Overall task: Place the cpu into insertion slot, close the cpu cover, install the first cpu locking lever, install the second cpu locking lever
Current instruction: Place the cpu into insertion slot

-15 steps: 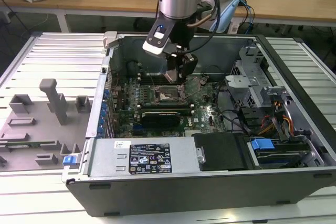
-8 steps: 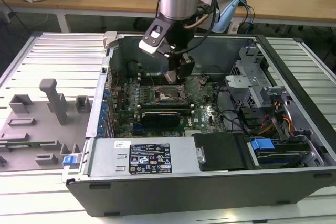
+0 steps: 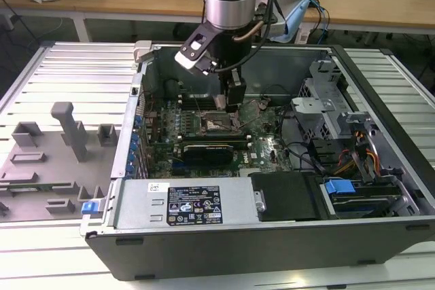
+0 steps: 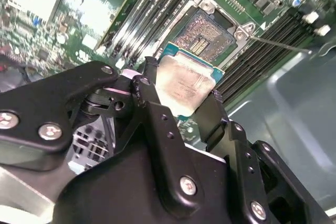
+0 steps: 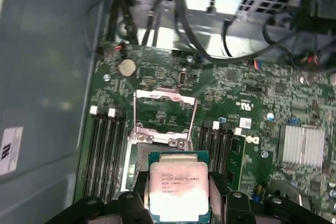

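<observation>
Second wrist view: gripper [image 4: 182,92] clenched on cpu [image 4: 181,82], which is held just above slot [image 4: 206,31], apart from it, not seated. Slot's contact field is bare. First wrist view adds cover [image 5: 164,95], raised open. Exterior view places gripper inside case [image 3: 380,249], over board. Judgement: placing under way; cover and both levers undone.

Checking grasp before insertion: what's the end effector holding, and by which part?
The small square silver-topped cpu chip, pinched on two opposite side edges between the end effector's black fingers.

Silver-grey cpu [image 5: 178,187], black pincer [image 4: 181,93], tan-gold insertion slot [image 4: 205,32], green circuit board [image 5: 252,93]
</observation>
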Robot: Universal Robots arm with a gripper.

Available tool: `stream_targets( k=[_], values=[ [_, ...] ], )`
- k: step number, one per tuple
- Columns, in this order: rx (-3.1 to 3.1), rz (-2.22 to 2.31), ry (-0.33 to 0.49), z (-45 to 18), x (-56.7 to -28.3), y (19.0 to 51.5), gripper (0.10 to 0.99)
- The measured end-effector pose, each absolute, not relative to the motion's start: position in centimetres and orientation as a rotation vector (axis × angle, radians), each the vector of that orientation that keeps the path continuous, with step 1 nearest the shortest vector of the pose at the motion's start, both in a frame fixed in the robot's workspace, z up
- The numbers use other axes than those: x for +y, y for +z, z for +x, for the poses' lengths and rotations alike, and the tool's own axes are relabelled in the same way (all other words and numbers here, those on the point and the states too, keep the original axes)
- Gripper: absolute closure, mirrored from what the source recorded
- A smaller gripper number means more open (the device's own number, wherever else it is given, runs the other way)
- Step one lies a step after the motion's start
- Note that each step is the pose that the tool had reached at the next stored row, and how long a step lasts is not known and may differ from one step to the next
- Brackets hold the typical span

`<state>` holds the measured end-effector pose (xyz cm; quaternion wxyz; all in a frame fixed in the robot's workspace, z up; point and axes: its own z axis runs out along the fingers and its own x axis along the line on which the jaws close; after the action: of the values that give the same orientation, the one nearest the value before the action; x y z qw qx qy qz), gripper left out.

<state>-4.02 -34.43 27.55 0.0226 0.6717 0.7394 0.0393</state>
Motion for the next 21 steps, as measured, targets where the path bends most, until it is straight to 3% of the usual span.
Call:
stream_targets(
  k=[21],
  values=[
    [2.214, 2.158, 0.119, -4.7, -33.5, 23.7, 0.545]
  ],
)
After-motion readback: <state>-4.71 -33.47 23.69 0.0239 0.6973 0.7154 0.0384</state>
